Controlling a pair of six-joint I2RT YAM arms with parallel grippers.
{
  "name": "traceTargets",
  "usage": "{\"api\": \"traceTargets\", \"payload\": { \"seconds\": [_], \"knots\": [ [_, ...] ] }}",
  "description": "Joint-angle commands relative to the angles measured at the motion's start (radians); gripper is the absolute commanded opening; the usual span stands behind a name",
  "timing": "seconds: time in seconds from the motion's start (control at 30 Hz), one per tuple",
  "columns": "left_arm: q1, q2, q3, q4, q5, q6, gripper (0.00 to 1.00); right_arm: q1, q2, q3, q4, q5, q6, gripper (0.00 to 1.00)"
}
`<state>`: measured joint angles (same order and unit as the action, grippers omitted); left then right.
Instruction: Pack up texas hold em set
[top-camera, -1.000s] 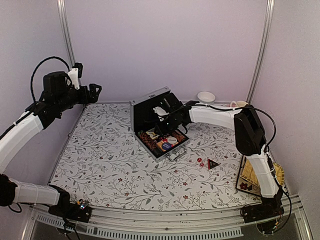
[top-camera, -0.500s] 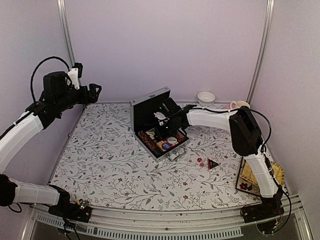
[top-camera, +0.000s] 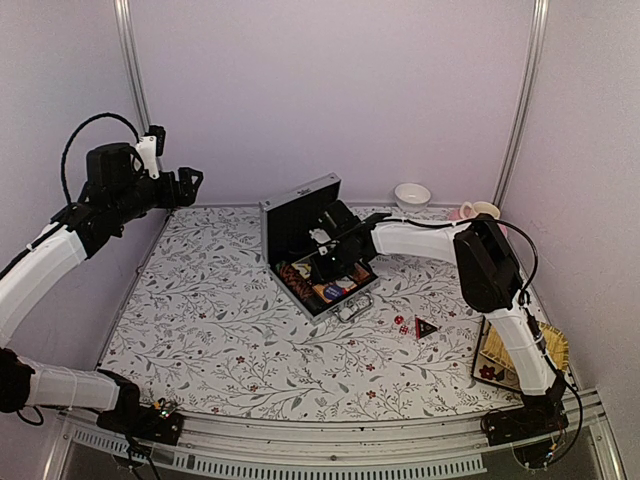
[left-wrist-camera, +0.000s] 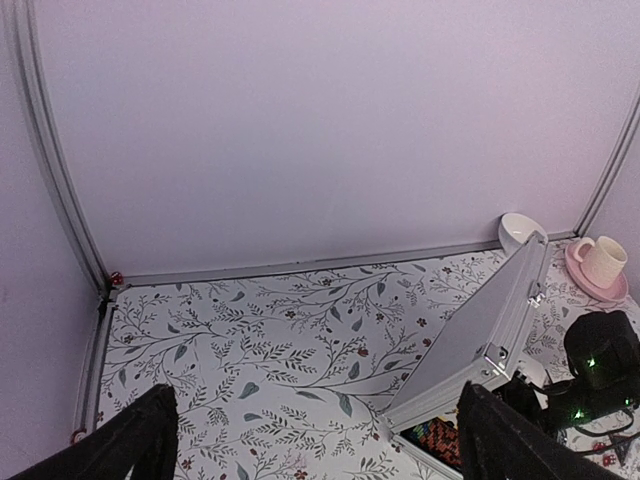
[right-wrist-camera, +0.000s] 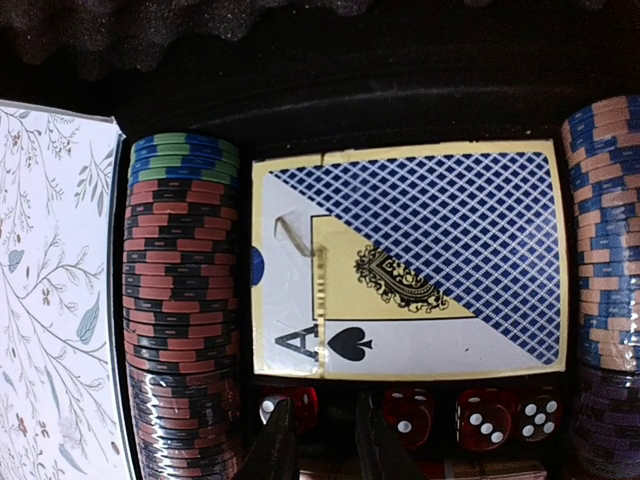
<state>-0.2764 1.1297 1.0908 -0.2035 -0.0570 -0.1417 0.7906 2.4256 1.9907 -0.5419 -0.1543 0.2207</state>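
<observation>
Right wrist: gripper (right-wrist-camera: 322, 412) slightly parted, empty, above dice (right-wrist-camera: 480, 412) along cards' (right-wrist-camera: 410, 260) edge; left gripper (left-wrist-camera: 315, 400) wide open, empty, clear of case (left-wrist-camera: 480, 330).

The briefcase lid (left-wrist-camera: 470, 335) is smooth, satin silver metal, and its lining (right-wrist-camera: 420, 90) is matt black foam. The card pack (right-wrist-camera: 420, 250) looks glossy, and the red dice (right-wrist-camera: 405, 415) look like shiny plastic.

A desk (top-camera: 220, 330) with a leaf-and-flower patterned cover fills the floor between pale lilac walls. At its far right edge stands a white bowl (top-camera: 412, 193), and near it a cream cup (top-camera: 478, 210) sits on a pink saucer (left-wrist-camera: 590, 285). A yellow woven tray (top-camera: 505, 352) lies at the near right, partly hidden.
</observation>
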Motion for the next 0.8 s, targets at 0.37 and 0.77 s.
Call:
{"api": "traceTargets", "payload": {
  "seconds": [0.37, 0.77],
  "knots": [
    [0.009, 0.004, 0.006, -0.008, -0.002, 0.016, 0.97, -0.013, 0.028, 0.025, -0.049, 0.125, 0.032, 0.21],
    [0.008, 0.003, 0.006, -0.008, -0.002, 0.015, 0.97, -0.019, 0.026, 0.025, -0.038, 0.074, 0.022, 0.22]
  ]
}}
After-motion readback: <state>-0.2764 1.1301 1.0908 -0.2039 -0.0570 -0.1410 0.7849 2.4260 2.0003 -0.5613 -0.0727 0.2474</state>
